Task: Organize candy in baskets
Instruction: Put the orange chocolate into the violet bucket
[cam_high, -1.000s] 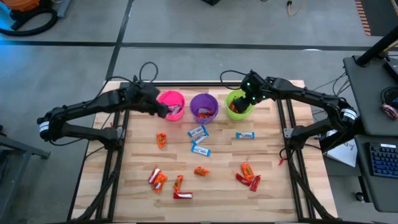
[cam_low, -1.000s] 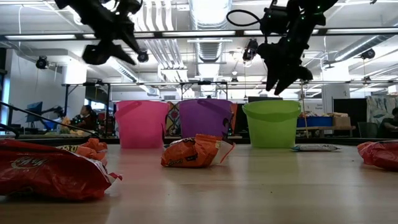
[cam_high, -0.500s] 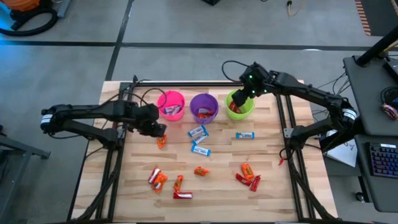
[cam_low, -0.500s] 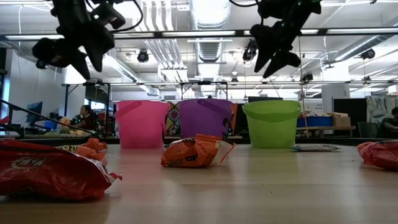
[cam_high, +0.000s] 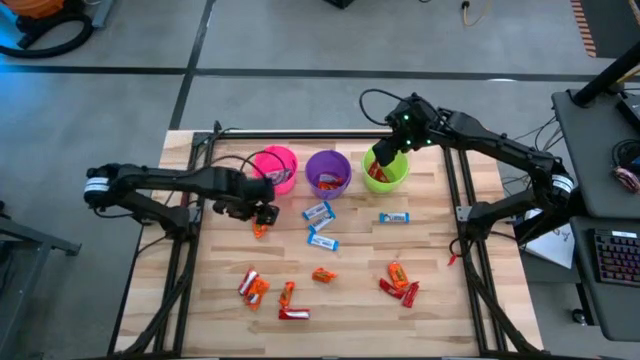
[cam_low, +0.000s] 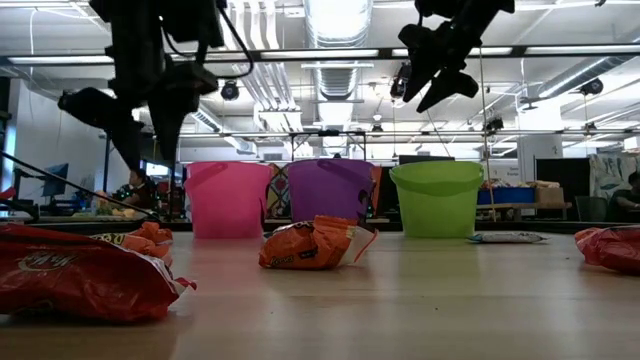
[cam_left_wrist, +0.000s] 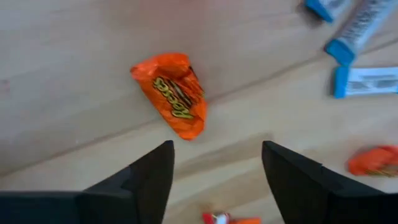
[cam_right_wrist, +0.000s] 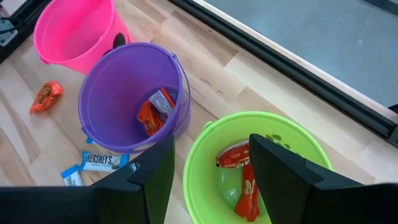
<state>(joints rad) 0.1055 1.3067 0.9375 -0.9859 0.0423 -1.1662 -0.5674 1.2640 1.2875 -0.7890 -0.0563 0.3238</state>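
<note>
Left gripper (cam_left_wrist: 214, 177) spread above orange candy (cam_left_wrist: 175, 93), 7 o'clock of pink basket (cam_high: 275, 165). Pick step: next descend, pinch. Right gripper (cam_right_wrist: 208, 168) spread, empty, over green basket (cam_right_wrist: 205, 143).

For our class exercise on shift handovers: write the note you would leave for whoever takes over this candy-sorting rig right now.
Left gripper: open, empty, above the crumpled orange wrapped candy on the wooden table.
Right gripper: open, empty, over the lime green plastic bucket.
Done: red candies lie in the lime green bucket, some in the purple plastic bucket; the pink plastic bucket holds some too.
Left: blue-and-white, orange and red bars scattered on the table.
</note>
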